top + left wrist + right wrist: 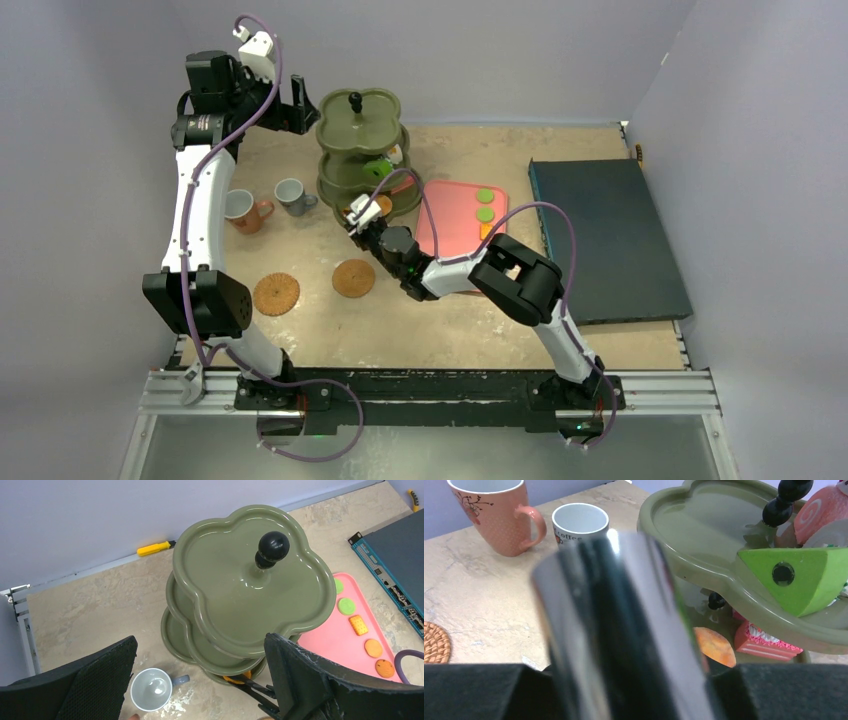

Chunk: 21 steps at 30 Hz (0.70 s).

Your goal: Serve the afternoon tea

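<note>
A pink tray (452, 222) lies between black tongs (619, 630) and a dark flat box (605, 240).

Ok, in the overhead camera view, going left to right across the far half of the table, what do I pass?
First the terracotta cup, then the grey-blue cup, the olive three-tier stand, the pink tray, and last the dark flat box.
</note>
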Tool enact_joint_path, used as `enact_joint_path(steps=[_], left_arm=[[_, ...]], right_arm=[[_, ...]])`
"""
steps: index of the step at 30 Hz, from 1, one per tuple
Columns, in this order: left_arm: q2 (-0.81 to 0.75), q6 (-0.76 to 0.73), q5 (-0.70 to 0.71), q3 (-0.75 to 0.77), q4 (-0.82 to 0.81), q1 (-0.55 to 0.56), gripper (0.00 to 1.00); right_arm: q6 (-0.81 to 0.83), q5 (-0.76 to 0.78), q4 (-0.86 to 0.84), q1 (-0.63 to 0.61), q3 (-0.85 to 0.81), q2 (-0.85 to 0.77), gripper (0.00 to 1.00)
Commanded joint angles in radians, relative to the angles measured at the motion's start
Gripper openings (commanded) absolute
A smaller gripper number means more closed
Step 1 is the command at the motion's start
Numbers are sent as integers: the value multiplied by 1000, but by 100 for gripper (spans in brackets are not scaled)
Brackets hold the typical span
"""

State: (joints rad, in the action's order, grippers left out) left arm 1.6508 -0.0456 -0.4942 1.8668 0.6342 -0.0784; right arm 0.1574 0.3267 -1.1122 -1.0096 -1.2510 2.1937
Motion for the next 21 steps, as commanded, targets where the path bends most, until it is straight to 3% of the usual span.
enact_joint_path(steps=[1,11,21], left_arm=[[-40,-8,-36,-5,-18,-10,99],[-55,-10,-48,-11,-18,-9,99],[-65,-13,-58,-12,-12,-11,99]], right_arm=[[-25,2,-54,-1,25,-72,38],[-86,5,-42,-1,169,-224,46],[-113,-2,-15,0,187,-248,47]])
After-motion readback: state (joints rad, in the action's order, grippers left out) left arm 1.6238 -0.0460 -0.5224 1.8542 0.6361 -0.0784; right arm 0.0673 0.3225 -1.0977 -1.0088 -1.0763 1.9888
